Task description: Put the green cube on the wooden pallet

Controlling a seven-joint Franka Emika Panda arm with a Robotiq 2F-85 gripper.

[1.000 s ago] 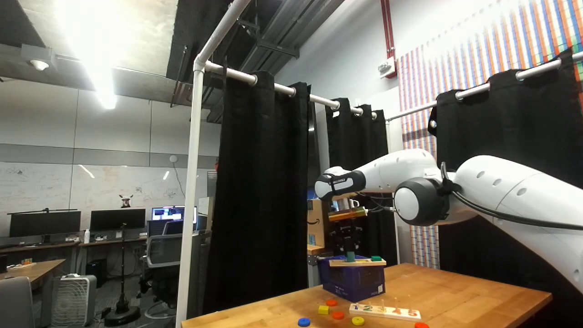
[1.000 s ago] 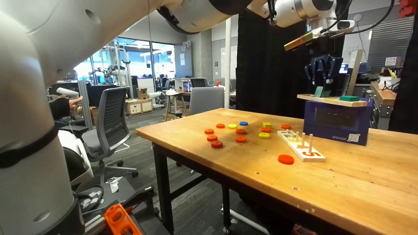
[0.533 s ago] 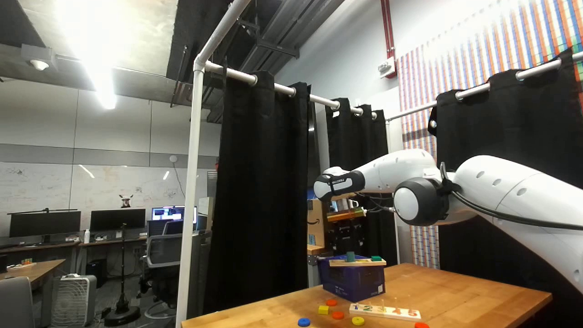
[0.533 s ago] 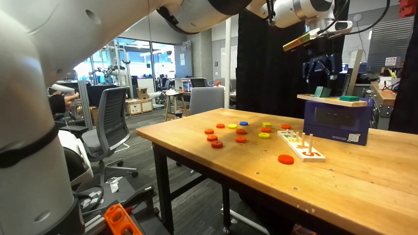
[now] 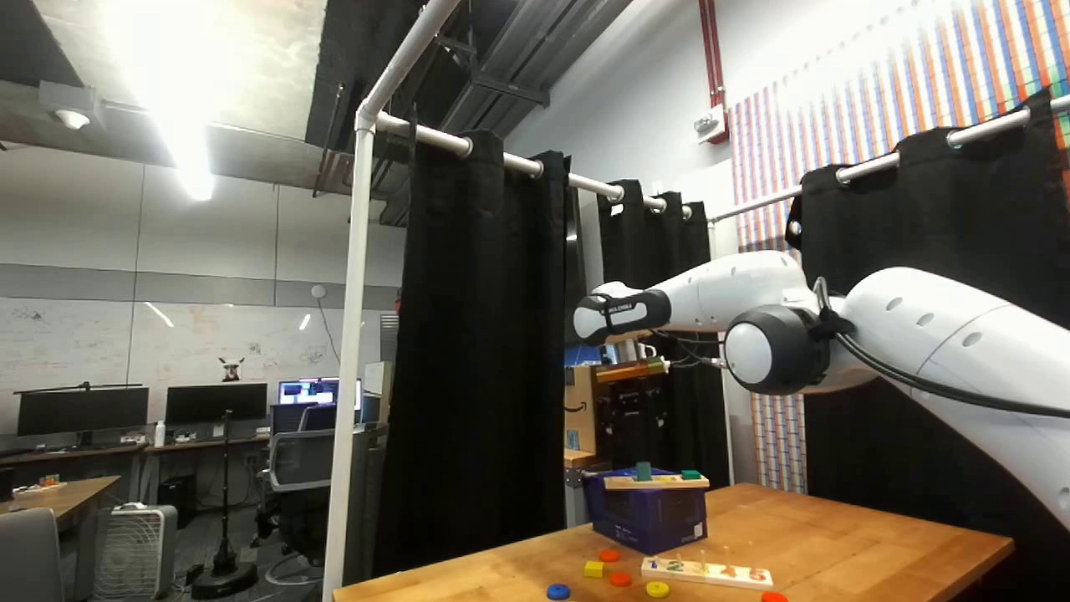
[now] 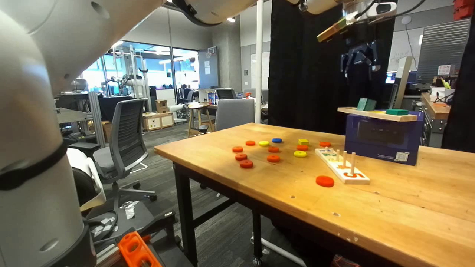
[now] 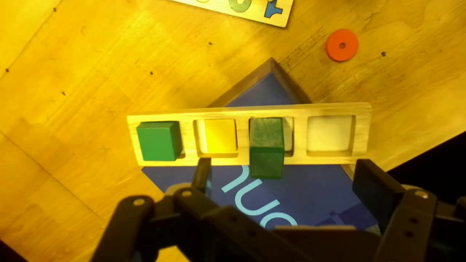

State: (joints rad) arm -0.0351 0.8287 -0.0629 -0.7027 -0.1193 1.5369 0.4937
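In the wrist view, your pallet (image 7: pixel 301 134) holds a green block (image 7: pixel 159 142) at its left end, then a yellow block (image 7: pixel 221 135), then the green cube (image 7: pixel 267 147), apparently tipped past the lower edge. Your gripper (image 7: pixel 283 176) spans wide, holding nothing; if the cube needs seating, descend square and nudge inward.

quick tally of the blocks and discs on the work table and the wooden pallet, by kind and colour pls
Green blocks on the wooden pallet: 2
Yellow blocks: 2, one in the pallet, one on the table
Orange-red discs: 9
Yellow discs: 2
Blue disc: 1
Total in view: 16
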